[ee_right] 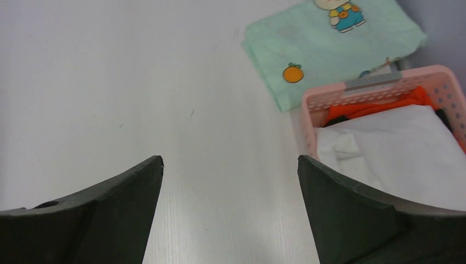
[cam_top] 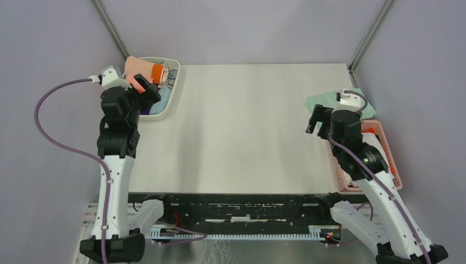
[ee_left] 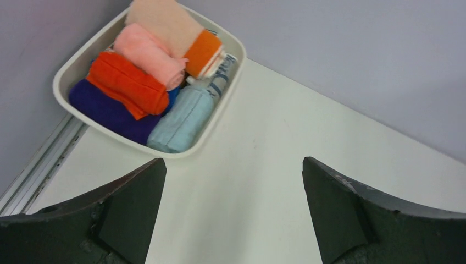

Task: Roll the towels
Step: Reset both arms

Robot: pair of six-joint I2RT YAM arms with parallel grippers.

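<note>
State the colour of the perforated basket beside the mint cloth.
Pink basket, best in right wrist view.

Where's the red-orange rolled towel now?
Left wrist view: the red-orange towel lies in the white tray at the table's far left, between a pink roll and navy roll.

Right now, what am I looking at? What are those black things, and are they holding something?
These are two robot arms bolted to a table. One picture looks down from above. The other two come from little cameras on each wrist, so the dark shapes at the bottom are that arm's own tool. The left tool hangs open near a white tray filled with rolled towels. The right tool is open too, near a mint-green cloth with cartoon prints and a pink basket of cloths. Neither holds anything.
</note>
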